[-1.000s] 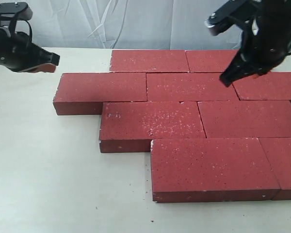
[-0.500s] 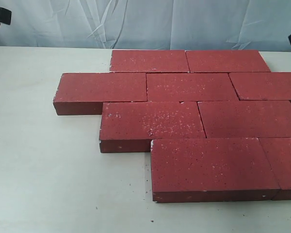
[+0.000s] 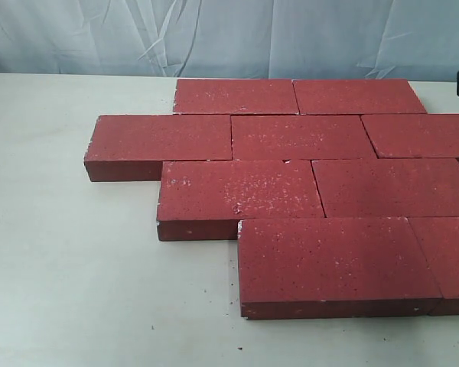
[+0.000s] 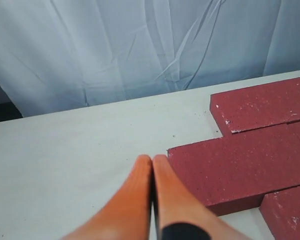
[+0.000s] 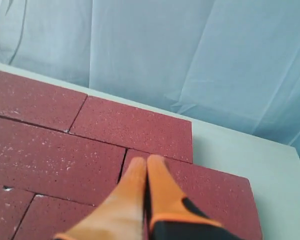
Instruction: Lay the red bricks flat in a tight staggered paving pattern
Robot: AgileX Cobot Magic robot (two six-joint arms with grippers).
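The red bricks [image 3: 302,138] lay flat in four staggered rows across the centre and right of the exterior frame, on the table [image 3: 69,252]. Joints looked tight, apart from a small pale gap [image 3: 285,161] near mid-frame. The left tool [image 4: 152,164] and right tool [image 5: 146,162] were each pressed shut, holding nothing. The danger, I judged, was a low pass: closed fingers catching a chipped edge would shove a brick and open the joints. The rows ran off the right edge, so completeness stayed unconfirmed.
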